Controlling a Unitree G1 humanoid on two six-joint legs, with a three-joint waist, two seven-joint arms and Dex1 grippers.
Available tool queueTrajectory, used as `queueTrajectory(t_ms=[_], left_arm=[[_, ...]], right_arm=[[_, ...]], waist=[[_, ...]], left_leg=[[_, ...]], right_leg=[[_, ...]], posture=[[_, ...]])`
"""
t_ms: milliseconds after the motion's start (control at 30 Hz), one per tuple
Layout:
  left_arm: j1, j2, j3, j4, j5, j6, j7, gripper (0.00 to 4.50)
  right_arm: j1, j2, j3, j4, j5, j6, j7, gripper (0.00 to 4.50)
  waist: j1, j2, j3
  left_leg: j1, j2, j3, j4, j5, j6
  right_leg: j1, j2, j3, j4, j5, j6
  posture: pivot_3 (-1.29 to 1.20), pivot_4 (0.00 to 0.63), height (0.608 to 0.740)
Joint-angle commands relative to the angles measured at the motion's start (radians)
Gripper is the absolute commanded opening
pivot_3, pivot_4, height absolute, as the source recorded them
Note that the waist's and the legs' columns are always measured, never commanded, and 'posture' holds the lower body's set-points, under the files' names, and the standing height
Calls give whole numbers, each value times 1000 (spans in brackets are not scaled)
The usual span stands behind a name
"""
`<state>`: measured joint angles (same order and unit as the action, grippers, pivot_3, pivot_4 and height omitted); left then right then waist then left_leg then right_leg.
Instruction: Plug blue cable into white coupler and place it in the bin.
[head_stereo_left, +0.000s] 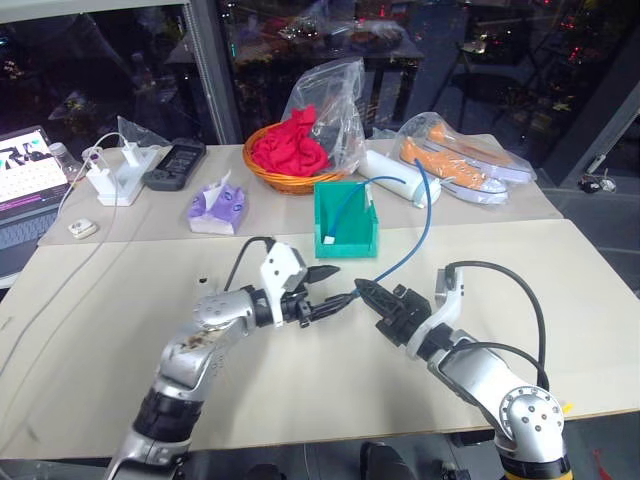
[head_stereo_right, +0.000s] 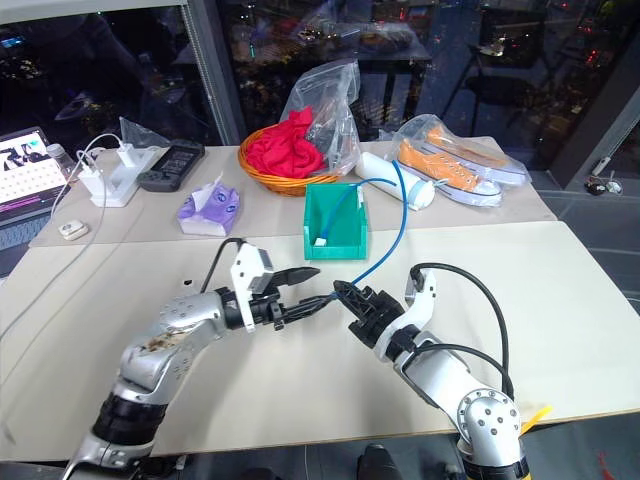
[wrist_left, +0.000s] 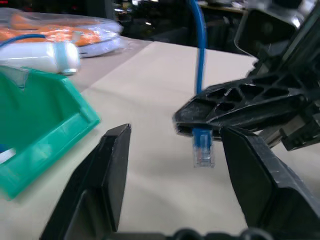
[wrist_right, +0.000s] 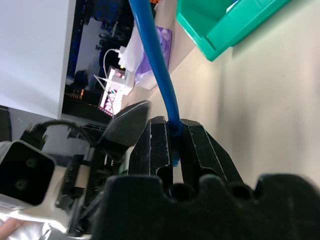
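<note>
Right end effector (head_stereo_left: 368, 294) clamped on the cable (head_stereo_left: 418, 237) just behind its clear plug (wrist_left: 203, 152), above the surface (head_stereo_left: 120, 300). Left end effector (head_stereo_left: 330, 288) open, fingers either side of that plug, not touching it. Cable arcs back over the bin (head_stereo_left: 345, 232); its far end lies inside.

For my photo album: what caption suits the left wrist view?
Open left fingers flank the blue cable plug, pinched by the right fingers.

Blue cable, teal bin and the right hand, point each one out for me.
blue cable (head_stereo_left: 412, 250), left eye view, mid-span.
bin (head_stereo_left: 345, 246), left eye view, front wall.
right hand (head_stereo_left: 366, 292), left eye view, fingertips clamping the cable.
</note>
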<state>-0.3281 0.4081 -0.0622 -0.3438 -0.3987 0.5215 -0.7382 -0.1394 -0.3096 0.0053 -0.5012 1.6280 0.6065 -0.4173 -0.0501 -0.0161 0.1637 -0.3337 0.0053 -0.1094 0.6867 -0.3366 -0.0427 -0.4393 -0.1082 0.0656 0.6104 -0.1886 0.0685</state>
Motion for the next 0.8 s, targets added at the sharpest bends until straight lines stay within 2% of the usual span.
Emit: queueTrajectory(t_ms=[33,100,200,267,333,433,533,600,800], left_arm=[[88,32,126,-140,-38,69,96,2904],[130,14,180,-200,-63,108,164,2904],[194,-84,253,-302,-135,208,330,2904],[251,-133,269,-343,-97,240,436,2904],[307,-142,265,-351,-31,233,502,2904],[366,-186,319,-300,11,201,592,2904],[399,-204,382,-238,49,141,642,3563],[405,-179,377,-210,87,115,642,4345],[334,-128,352,-13,142,29,610,4434]], right_arm=[[-26,0,-56,-9,-48,-36,2,0],[-32,1,-68,-1,-73,-38,4,0],[-53,15,-71,23,-85,-32,3,0],[-73,18,-64,37,-92,-18,14,0],[-84,20,-58,44,-98,-8,23,0],[-96,19,-42,51,-121,13,44,0],[-104,20,-19,55,-146,41,69,0],[-108,16,-10,58,-163,56,81,0],[-120,36,-9,69,-190,72,99,0]], waist=[[1,0,0],[5,0,0],[12,0,0],[10,0,0],[8,0,0],[4,0,0],[7,0,0],[9,0,0],[12,0,0]], left_leg=[[0,0,0,0,0,0],[0,0,0,0,0,0],[0,0,0,0,0,0],[-1,0,0,1,0,0],[0,0,0,1,0,0],[0,0,0,1,0,0],[1,0,0,1,0,0],[1,0,0,1,0,-1],[1,0,0,1,0,-1]], right_leg=[[0,0,0,0,0,0],[0,0,0,0,0,0],[0,0,0,-1,0,0],[1,0,0,-1,0,0],[1,0,0,-1,0,0],[0,0,0,-1,0,0],[1,0,0,-2,0,0],[1,0,0,-2,0,0],[1,0,0,-2,0,0]], posture=[[0,150,723],[0,150,723],[0,150,723],[0,150,723],[0,150,723],[0,150,723],[0,150,723],[0,150,723],[0,150,723]])
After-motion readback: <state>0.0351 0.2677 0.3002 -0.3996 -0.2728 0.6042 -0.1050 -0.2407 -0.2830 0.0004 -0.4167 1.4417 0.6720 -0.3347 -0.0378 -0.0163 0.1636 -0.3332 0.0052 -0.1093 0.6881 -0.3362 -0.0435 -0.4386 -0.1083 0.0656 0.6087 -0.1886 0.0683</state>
